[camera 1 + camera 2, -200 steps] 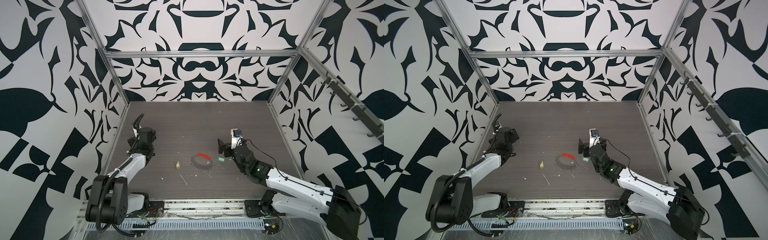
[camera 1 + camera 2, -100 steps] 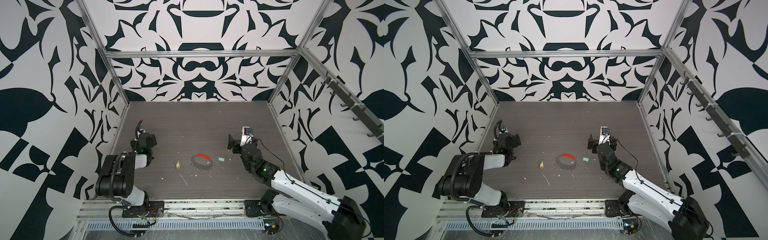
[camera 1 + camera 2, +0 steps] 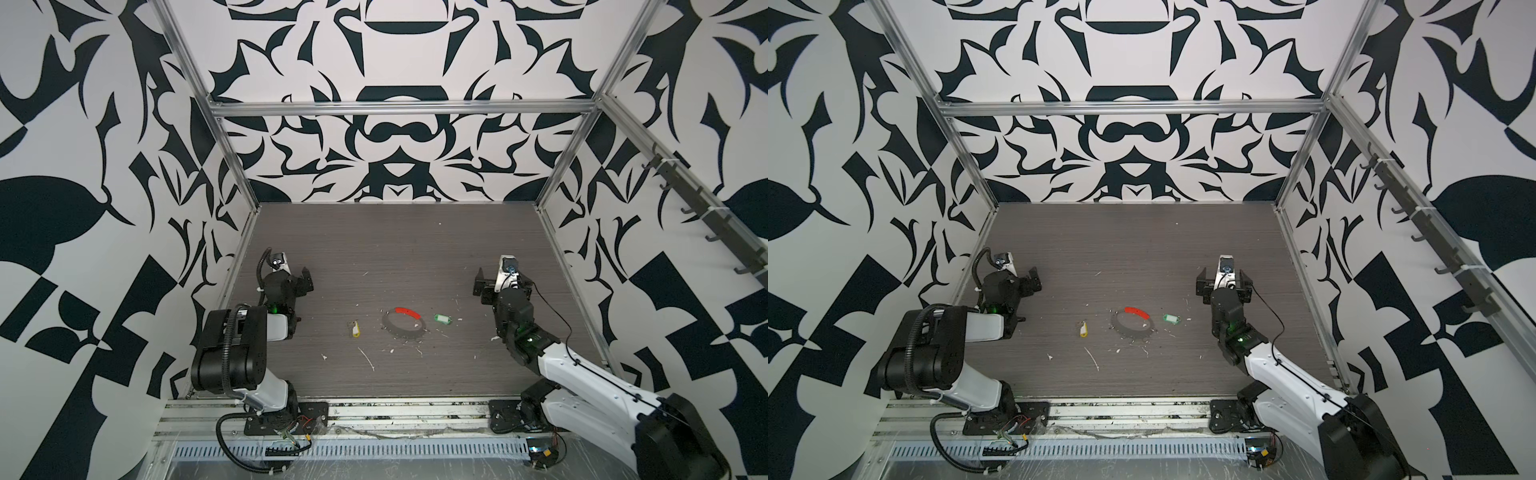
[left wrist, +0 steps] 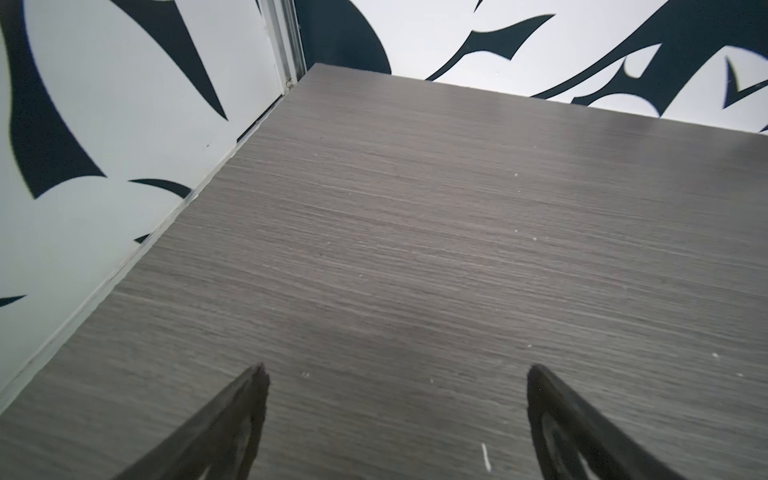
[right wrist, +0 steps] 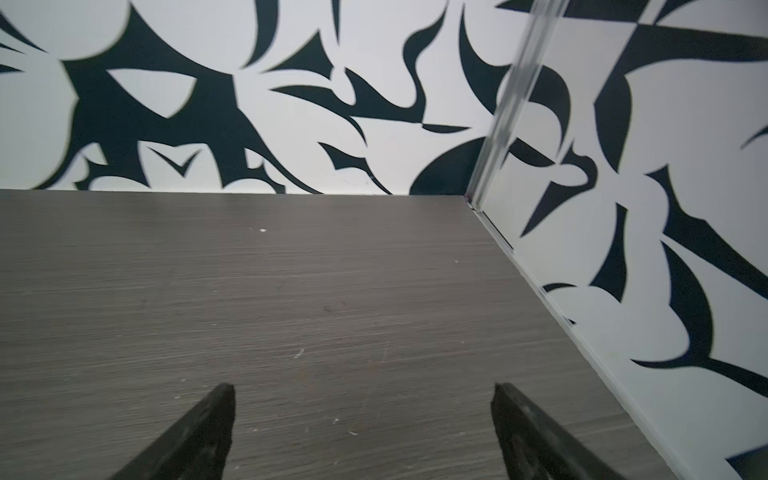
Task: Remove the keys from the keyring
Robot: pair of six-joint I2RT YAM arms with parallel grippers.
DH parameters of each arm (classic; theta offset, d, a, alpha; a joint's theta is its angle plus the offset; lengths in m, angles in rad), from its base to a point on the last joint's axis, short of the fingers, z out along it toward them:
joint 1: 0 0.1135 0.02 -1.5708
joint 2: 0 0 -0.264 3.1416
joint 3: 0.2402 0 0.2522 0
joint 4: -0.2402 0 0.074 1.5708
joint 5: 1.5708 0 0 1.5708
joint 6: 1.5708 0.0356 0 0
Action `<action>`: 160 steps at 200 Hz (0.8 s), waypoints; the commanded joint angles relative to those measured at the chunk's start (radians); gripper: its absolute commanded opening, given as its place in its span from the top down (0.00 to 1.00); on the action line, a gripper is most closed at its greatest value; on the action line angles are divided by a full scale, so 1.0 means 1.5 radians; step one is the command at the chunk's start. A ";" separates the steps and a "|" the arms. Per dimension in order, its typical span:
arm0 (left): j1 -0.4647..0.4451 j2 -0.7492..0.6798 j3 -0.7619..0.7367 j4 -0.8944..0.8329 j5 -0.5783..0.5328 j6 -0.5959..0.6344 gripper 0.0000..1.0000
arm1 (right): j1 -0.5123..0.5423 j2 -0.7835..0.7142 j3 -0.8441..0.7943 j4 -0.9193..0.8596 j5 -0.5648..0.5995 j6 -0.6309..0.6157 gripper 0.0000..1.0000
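The keyring (image 3: 386, 326) (image 3: 1115, 324), a thin grey hoop with a red section (image 3: 407, 311), lies flat mid-table in both top views. A key with a yellow tag (image 3: 354, 328) (image 3: 1084, 328) lies to its left, apart from it. A key with a green tag (image 3: 441, 318) (image 3: 1170, 318) lies just to its right, off the hoop. My left gripper (image 3: 306, 280) (image 4: 397, 374) hovers open and empty near the left wall. My right gripper (image 3: 502, 283) (image 5: 361, 390) is open and empty, right of the green key. Neither wrist view shows the keys or the ring.
White flecks and scratches (image 3: 368, 359) dot the dark wood table (image 3: 395, 249) in front of the ring. Patterned walls close in three sides. The left arm's folded elbow (image 3: 232, 345) stands at the front left, the right arm's white link (image 3: 582, 374) at the front right.
The right gripper has drawn back to the right, away from the ring and green key. The left arm has folded back, its elbow now at the front left. Keys and ring have stayed still.
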 commanded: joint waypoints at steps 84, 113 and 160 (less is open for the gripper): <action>0.001 0.004 -0.009 0.045 0.007 0.000 0.01 | -0.161 0.308 -0.018 0.309 -0.181 -0.090 0.01; 0.001 0.004 -0.009 0.045 0.007 0.000 0.01 | -0.171 0.410 -0.004 0.380 -0.200 -0.096 0.01; 0.002 0.005 -0.006 0.039 0.010 0.000 0.01 | -0.209 0.394 0.032 0.278 -0.245 -0.056 0.01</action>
